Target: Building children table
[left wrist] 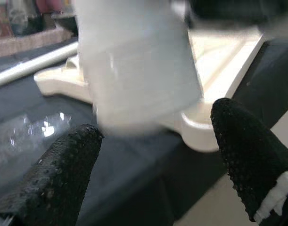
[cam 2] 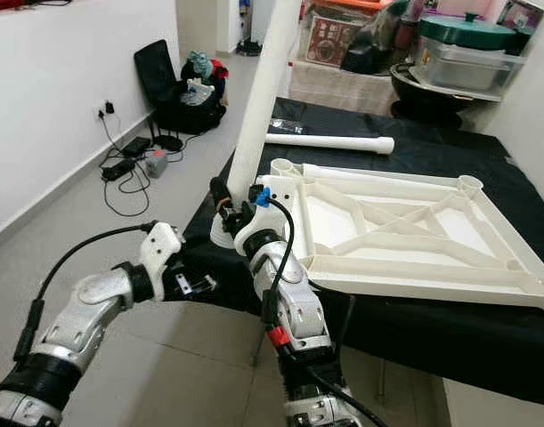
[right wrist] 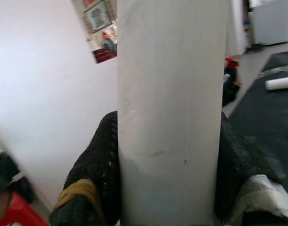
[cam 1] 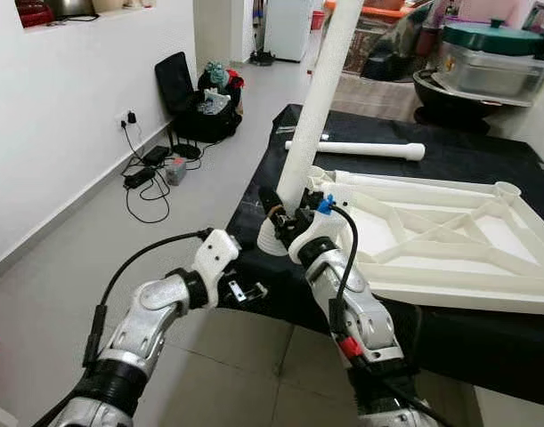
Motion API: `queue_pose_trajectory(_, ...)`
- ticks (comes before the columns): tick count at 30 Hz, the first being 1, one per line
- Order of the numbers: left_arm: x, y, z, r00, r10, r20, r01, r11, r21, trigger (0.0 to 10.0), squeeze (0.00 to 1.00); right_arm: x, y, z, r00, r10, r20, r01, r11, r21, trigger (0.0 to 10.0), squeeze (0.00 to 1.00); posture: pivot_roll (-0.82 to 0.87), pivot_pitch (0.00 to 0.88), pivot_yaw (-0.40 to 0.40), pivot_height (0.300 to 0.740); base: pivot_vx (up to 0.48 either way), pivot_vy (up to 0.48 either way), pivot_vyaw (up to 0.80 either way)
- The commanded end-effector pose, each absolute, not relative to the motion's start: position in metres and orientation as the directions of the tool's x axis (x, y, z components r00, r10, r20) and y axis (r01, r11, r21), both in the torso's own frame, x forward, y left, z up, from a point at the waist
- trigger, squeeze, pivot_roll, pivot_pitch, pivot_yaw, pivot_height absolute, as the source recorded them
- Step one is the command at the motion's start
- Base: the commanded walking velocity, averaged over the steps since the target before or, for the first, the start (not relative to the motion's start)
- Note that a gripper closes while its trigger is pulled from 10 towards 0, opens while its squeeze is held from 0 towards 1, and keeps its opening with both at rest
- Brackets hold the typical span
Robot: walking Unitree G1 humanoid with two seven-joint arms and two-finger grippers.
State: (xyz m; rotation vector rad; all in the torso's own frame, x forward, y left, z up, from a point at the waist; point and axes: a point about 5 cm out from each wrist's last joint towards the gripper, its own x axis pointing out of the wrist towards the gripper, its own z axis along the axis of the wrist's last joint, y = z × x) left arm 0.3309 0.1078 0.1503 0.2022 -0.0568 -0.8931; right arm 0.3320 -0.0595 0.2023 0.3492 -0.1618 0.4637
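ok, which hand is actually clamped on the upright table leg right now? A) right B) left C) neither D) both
A: the right hand has its fingers pressed on both sides of the upright leg, while the left hand sits lower by the table edge with its fingers spread apart, gripping nothing.
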Motion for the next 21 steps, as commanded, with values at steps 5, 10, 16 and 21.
queue_pose_trajectory(5, 0.338, 0.102, 0.157, 0.631, -0.776, 0.001, 0.764, 0.622, 0.171, 10.0, 0.00, 0.327, -0.053, 0.198, 0.849, 0.469, 0.242, -0.522, 0.816, 0.249, 0.0, 0.00, 0.06, 0.000, -0.064, 0.740, 0.000, 0.000, 0.00)
queue_pose_trajectory(10, 0.342, 0.102, 0.160, 0.646, -0.763, 0.026, 0.751, 0.641, 0.159, 10.0, 0.00, 0.324, -0.049, 0.196, 0.820, 0.518, 0.242, -0.567, 0.793, 0.224, 0.0, 0.00, 0.06, 0.000, -0.061, 0.740, 0.000, 0.000, 0.00)
queue_pose_trajectory(16, 0.345, 0.103, 0.161, 0.673, -0.739, 0.039, 0.724, 0.668, 0.171, 10.0, 0.00, 0.323, -0.048, 0.196, 0.812, 0.530, 0.244, -0.578, 0.788, 0.214, 0.0, 0.00, 0.05, 0.000, -0.054, 0.740, 0.000, 0.000, 0.00)
queue_pose_trajectory(21, 0.345, 0.104, 0.164, 0.673, -0.736, 0.075, 0.720, 0.675, 0.161, 0.0, 0.00, 0.323, -0.051, 0.193, 0.819, 0.524, 0.234, -0.569, 0.793, 0.216, 0.0, 0.00, 0.04, 0.000, -0.065, 0.740, 0.000, 0.000, 0.00)
